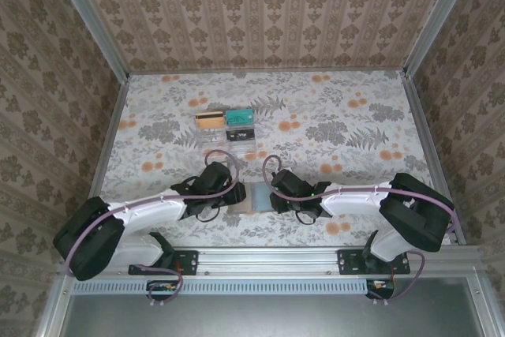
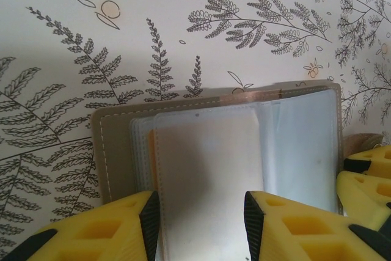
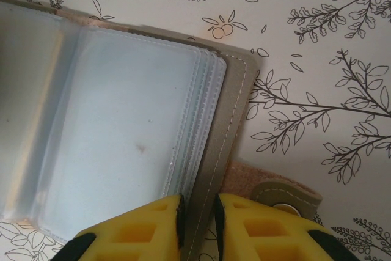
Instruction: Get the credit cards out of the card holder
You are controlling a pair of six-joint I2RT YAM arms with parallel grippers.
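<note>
We are holding our left hand (image 2: 198, 215) wide, its fingers straddling the clear sleeves (image 2: 208, 151) of the open card holder (image 2: 113, 145) lying on the worktop (image 2: 61, 29). Our right hand (image 3: 197, 212) is pinching narrowly on the cover's stitched edge (snap strap (image 3: 287, 195) just beside it).

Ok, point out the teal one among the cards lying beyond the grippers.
The teal card, far right of the group; the orange card sits left of it, the dark card just nearer the arms.
</note>
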